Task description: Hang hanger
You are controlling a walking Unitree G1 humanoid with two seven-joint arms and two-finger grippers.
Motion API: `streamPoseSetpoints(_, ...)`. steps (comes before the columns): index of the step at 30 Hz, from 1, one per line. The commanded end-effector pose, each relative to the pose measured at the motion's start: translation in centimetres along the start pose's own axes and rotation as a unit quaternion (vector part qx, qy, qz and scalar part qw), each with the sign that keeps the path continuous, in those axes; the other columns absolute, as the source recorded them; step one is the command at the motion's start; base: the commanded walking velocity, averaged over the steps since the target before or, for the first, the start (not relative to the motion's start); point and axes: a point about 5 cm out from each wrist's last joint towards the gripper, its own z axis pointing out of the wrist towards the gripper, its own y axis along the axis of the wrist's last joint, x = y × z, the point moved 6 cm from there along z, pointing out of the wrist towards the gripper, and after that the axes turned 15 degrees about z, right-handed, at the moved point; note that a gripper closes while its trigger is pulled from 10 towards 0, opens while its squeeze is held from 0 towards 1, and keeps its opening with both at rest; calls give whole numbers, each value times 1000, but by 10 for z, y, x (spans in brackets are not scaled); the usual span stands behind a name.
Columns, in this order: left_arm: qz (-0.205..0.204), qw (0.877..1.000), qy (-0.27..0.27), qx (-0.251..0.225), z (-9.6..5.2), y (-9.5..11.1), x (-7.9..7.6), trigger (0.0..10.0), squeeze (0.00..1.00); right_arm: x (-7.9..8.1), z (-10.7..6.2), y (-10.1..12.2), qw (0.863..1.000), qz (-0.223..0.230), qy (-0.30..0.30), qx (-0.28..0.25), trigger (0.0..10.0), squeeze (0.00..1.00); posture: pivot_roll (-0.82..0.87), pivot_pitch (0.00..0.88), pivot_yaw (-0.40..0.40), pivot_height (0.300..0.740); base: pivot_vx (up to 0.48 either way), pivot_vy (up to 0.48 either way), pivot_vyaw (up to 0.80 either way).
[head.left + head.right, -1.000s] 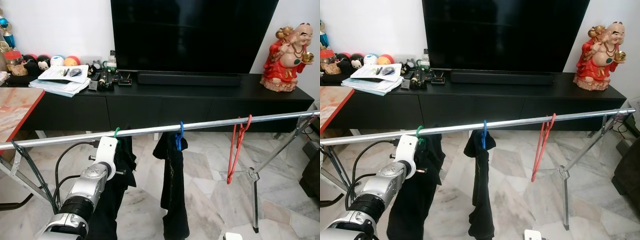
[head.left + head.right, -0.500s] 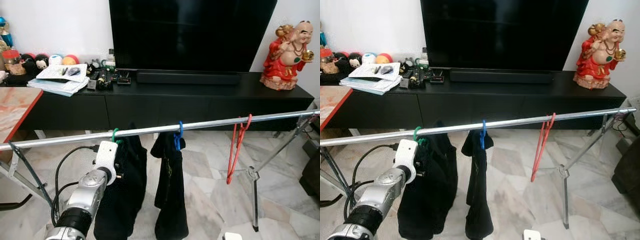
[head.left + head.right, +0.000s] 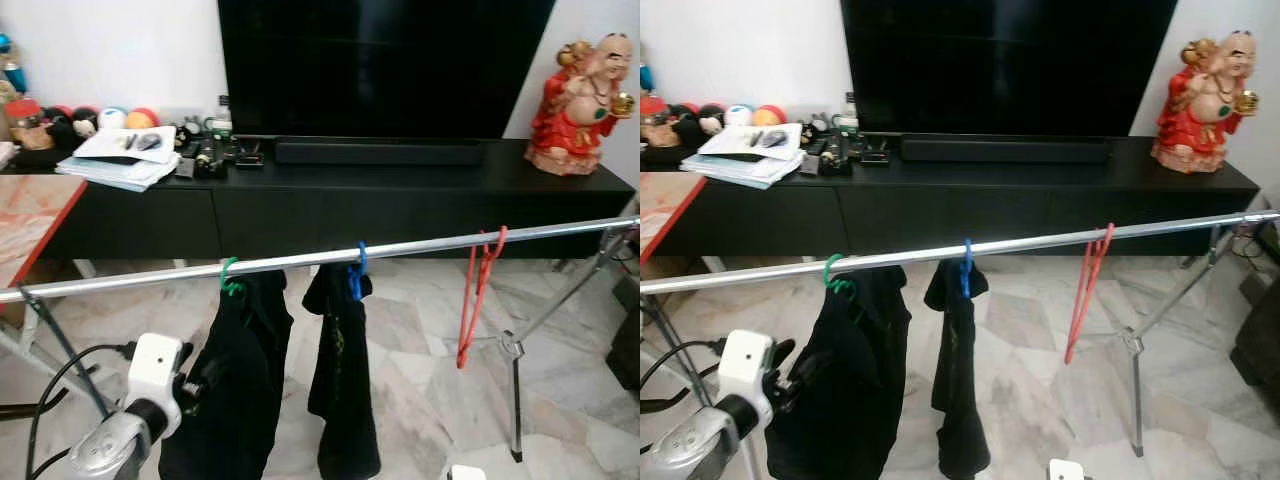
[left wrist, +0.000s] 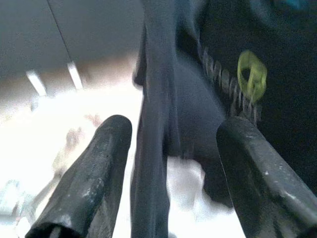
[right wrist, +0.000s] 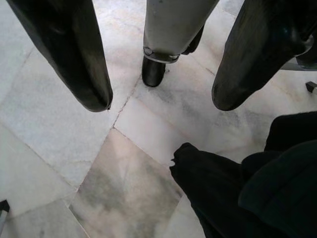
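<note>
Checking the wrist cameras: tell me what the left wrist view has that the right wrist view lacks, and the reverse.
Left wrist view: the left gripper faces a hanging black garment with a yellow-green print, black cabinet behind. Right wrist view: the right gripper points down at marble floor and a grey post. Both: black fingers apart, gripping nothing, dark cloth near.

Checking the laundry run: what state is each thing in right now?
Green hanger: hooked on rail, carrying black garment.
Blue hanger: hooked on rail, carrying black garment.
Red hanger: hooked on rail, bare.
Left claw: open, empty, facing the garment.
Right claw: open, empty, pointing at the floor.
</note>
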Motion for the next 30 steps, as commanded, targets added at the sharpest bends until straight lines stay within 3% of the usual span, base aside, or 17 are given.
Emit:
streamPoseSetpoints(1,30,997,-36,65,-7,-33,-11,10000,0,-4,-1,-2,1000,9,-8,1,10000,0,163,0,-13,740,0,0,0)
streamPoseSetpoints(2,30,997,-36,65,-7,-33,-11,10000,0,-4,-1,-2,1000,9,-8,1,10000,0,163,0,-13,740,0,0,0)
streamPoseSetpoints(3,28,993,-21,116,-10,-60,-9,10000,0,-4,0,-2,1000,10,-9,1,10000,0,160,0,-12,740,0,0,0)
streamPoseSetpoints(5,5,987,13,159,-8,-86,-5,10000,0,-3,0,-3,1000,10,-10,1,10000,0,157,0,-9,740,0,0,0)
streamPoseSetpoints(10,-26,970,33,240,-2,-135,-15,10000,0,-1,0,-3,1000,-6,-9,-1,10000,0,140,0,6,740,0,0,0)
streamPoseSetpoints(12,-17,960,38,276,-2,-153,-22,10000,0,0,0,-4,1000,-9,-8,-1,10000,0,127,0,12,740,0,0,800)
streamPoseSetpoints(19,-38,946,26,322,-4,-177,-50,10000,0,3,0,-7,1000,-9,-5,3,10000,0,111,0,17,740,0,0,800)
streamPoseSetpoints(26,-59,936,42,346,-11,-189,-57,10000,0,3,0,-10,1000,-20,-5,10,10000,0,113,0,19,740,0,0,800)
streamPoseSetpoints(30,-76,924,53,372,-22,-200,-60,10000,0,3,0,-10,1000,-20,-4,10,10000,0,114,0,17,740,0,0,800)
